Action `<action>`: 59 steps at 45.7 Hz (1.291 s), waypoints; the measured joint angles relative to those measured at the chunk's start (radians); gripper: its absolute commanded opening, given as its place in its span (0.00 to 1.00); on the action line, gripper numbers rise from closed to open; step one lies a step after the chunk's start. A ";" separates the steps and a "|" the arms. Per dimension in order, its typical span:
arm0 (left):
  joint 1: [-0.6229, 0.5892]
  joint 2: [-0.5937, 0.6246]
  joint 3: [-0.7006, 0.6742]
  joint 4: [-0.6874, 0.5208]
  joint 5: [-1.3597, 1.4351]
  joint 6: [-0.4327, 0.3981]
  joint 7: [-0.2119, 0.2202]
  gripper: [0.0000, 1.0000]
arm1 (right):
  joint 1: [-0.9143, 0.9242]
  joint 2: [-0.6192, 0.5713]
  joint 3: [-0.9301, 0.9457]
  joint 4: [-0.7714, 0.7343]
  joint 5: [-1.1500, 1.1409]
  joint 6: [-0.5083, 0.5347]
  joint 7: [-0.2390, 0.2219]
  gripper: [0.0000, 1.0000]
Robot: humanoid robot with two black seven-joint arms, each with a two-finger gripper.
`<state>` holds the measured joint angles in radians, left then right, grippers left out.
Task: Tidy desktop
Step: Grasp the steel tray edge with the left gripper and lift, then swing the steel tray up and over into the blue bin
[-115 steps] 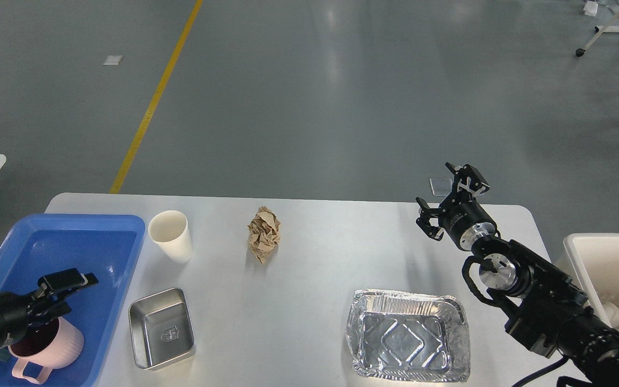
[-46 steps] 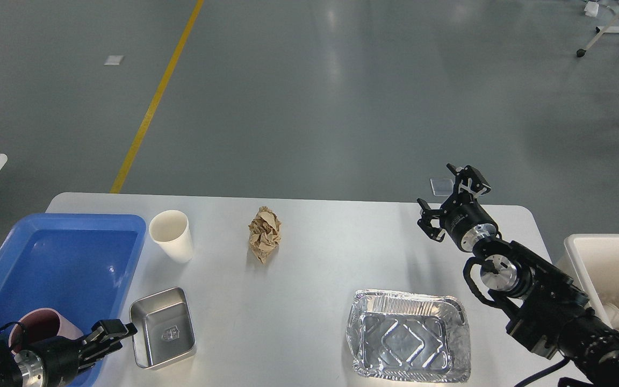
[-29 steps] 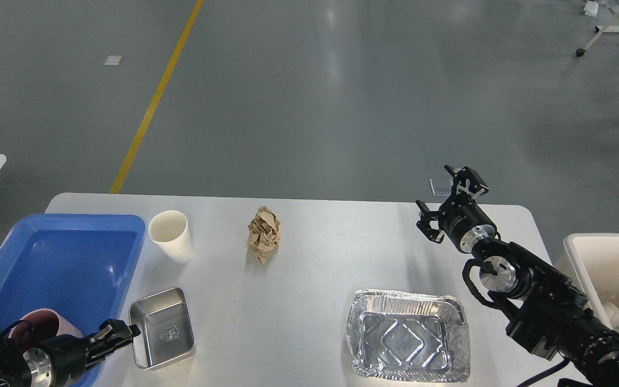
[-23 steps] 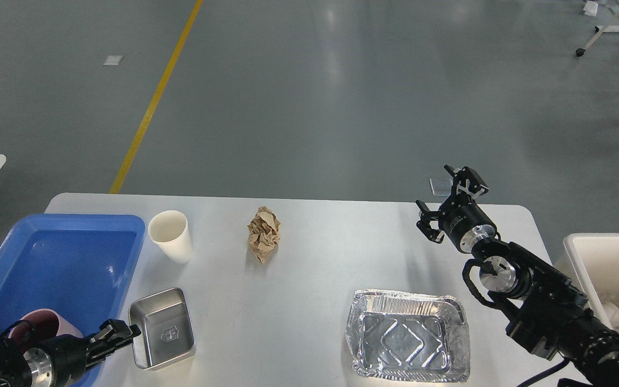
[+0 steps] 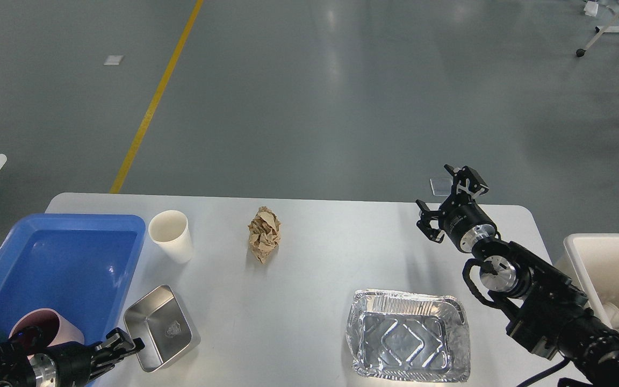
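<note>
Gleaming rectangular steel tray (image 5: 161, 328), crinkled foil pan (image 5: 408, 336), matte desktop (image 5: 309, 258)

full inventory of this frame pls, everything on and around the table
desktop: 1, light grey-white, centre of view
blue tray: 1, blue, left end of the desktop
pink mug: 1, pink, near corner of the blue tray
paper cup: 1, cream-white, upright beside the tray's far right corner
crumpled paper: 1, brown, far middle
steel tray: 1, silver, near left, skewed
foil tray: 1, silver, near right
bin: 1, cream-white, past the right end
left hand: 1, black, at the steel tray's near left corner
right hand: 1, black, open, raised over the far right
</note>
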<state>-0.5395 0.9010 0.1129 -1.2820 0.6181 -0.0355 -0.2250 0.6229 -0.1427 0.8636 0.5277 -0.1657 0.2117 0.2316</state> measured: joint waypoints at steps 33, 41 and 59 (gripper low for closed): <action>-0.132 0.238 -0.015 -0.283 0.098 -0.126 -0.012 0.00 | 0.004 0.002 0.001 0.004 0.000 0.000 0.000 1.00; -0.201 0.381 -0.090 -0.304 0.094 -0.260 -0.010 0.00 | 0.004 0.000 0.001 0.005 0.000 0.000 0.000 1.00; -0.221 0.664 -0.535 -0.247 0.064 -0.589 0.021 0.00 | 0.012 0.006 0.001 0.005 0.000 -0.001 0.000 1.00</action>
<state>-0.7600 1.5646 -0.4222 -1.5291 0.6819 -0.6246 -0.2041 0.6344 -0.1366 0.8647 0.5330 -0.1657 0.2103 0.2316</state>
